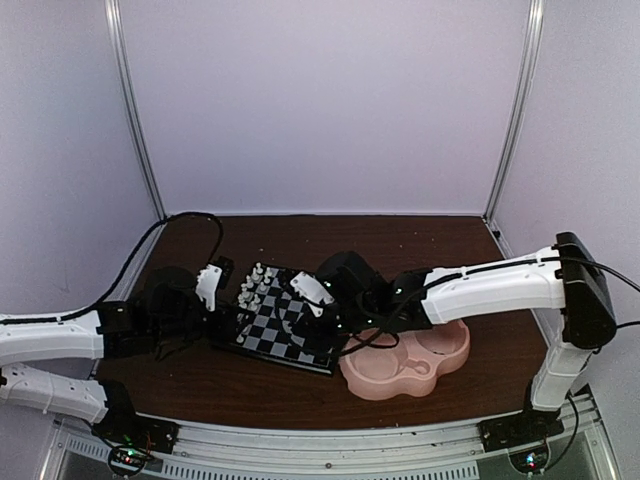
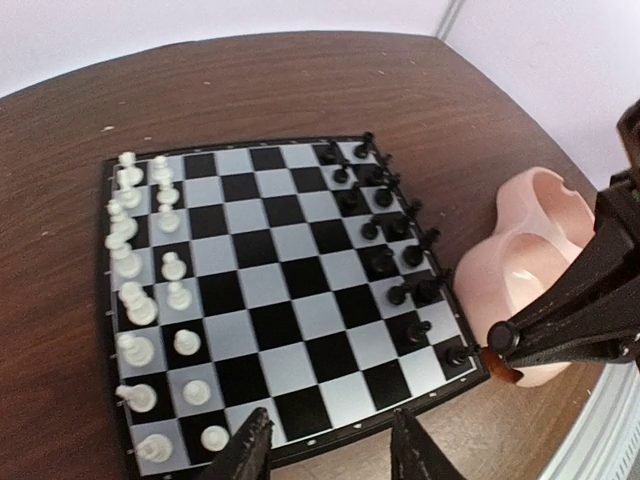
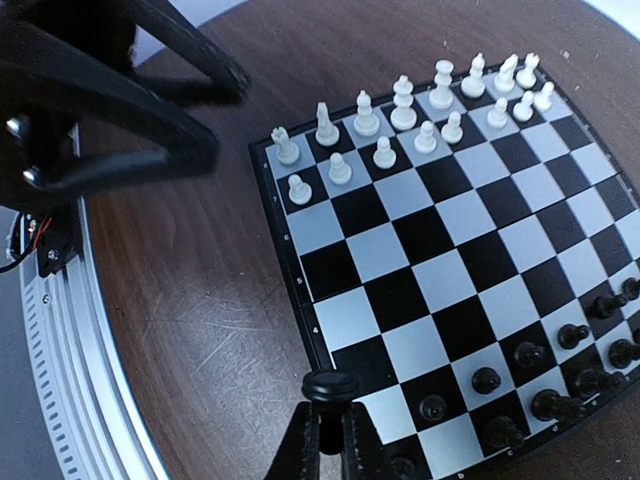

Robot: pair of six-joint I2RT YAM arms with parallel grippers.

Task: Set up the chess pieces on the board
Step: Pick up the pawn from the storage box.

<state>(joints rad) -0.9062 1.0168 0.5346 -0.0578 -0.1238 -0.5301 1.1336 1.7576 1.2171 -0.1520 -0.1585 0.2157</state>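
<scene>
The dark brown wooden table (image 1: 200,385) carries everything. The pink double-bowl dish (image 1: 455,345) sits just beside the board's right edge. In the left wrist view it is partly hidden behind the right arm's dark fingers.

The small square chessboard with black and pale checks (image 1: 270,335) lies between the 2 arms. From above, the right wrist covers its right part, so the black side is hidden there. White plastic chessmen (image 2: 130,262) fill 2 rows along 1 edge. Black plastic chessmen (image 2: 385,225) crowd the opposite edge, too small and dark to count.

The left gripper (image 2: 330,452) hangs at the board's near border with its jaws parted and nothing between them; the frame cuts off its fingers.

The right gripper (image 3: 330,415) is clenched on a single black chessman (image 3: 330,384) at the board's corner on the black side. Its kind is unclear, and so is whether it touches the board.
</scene>
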